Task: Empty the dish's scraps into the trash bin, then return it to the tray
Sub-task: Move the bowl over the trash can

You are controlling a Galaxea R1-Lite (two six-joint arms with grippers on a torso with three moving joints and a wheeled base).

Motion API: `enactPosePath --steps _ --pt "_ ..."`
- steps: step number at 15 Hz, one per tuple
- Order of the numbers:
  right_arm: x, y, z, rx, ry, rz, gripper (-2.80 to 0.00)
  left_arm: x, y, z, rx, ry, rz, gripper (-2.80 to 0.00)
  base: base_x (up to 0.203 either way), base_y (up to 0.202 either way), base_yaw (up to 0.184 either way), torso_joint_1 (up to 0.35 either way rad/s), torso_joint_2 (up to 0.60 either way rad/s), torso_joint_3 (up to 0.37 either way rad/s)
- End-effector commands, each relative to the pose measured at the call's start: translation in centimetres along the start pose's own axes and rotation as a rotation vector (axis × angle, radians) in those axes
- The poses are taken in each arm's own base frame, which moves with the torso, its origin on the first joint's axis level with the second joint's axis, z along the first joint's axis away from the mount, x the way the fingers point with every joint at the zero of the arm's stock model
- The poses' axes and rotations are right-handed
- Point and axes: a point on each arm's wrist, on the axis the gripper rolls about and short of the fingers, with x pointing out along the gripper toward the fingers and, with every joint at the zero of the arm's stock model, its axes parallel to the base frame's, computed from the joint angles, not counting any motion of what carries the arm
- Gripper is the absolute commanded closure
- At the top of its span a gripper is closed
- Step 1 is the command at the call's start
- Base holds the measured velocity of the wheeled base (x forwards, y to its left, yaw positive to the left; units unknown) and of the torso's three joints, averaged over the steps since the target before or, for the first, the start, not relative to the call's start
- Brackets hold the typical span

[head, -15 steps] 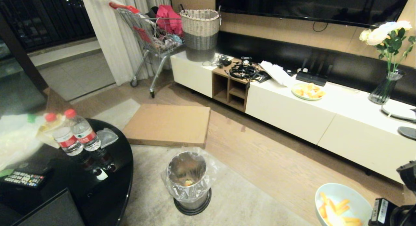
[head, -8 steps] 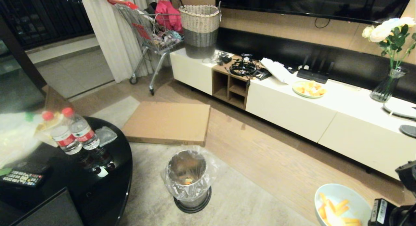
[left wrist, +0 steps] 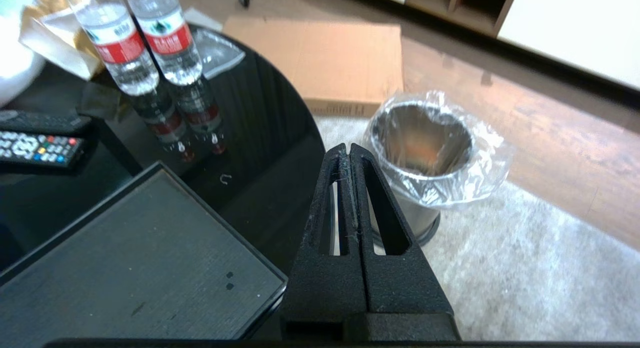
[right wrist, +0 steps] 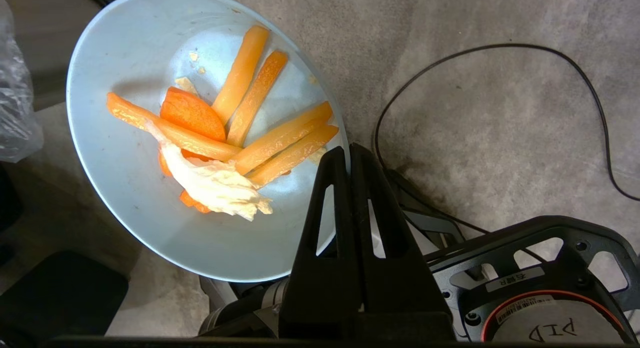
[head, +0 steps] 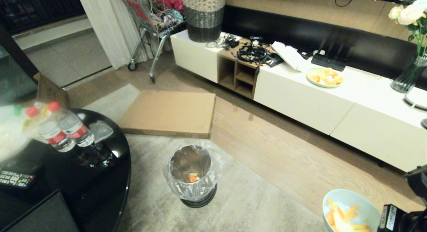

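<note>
The dish (right wrist: 150, 213), a pale bluish bowl, hangs tilted over the grey carpet at the lower right of the head view (head: 350, 205). My right gripper (right wrist: 348, 152) is shut on its rim. The scraps (right wrist: 240, 132), orange strips and a pale white piece, lie inside the dish. The trash bin (head: 190, 173), shiny metal with a clear bag, stands on the carpet to the dish's left, beside the table, with a few orange bits at its bottom. The black tray (left wrist: 125, 268) lies on the round table. My left gripper (left wrist: 348, 150) is shut and empty above the table's edge near the bin (left wrist: 422, 152).
The glossy black round table (head: 83, 172) holds two water bottles (head: 66, 130) and a remote (head: 13, 179). A flat cardboard box (head: 170, 113) lies behind the bin. A long white cabinet (head: 300, 101) carries a wicker basket (head: 204, 15). A black cable (right wrist: 500, 52) crosses the carpet.
The whole head picture has shifted: the camera has tipped downward, so the room slid up. The dish and the right gripper keep their place in it, grip unchanged.
</note>
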Motion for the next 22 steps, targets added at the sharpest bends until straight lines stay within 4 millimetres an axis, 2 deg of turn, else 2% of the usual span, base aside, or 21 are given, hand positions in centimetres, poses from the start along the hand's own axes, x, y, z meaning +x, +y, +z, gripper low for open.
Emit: enactPosePath --steps 1,22 --pt "-0.1 0.3 0.2 0.003 -0.004 0.008 0.00 0.0 0.0 0.0 0.000 -0.001 0.000 0.00 0.000 0.000 0.000 0.005 0.00 -0.200" --pt "0.1 1.3 0.2 -0.069 -0.004 0.035 0.00 0.0 0.0 0.0 0.000 -0.002 0.000 0.00 0.000 0.000 0.000 0.003 0.00 -0.197"
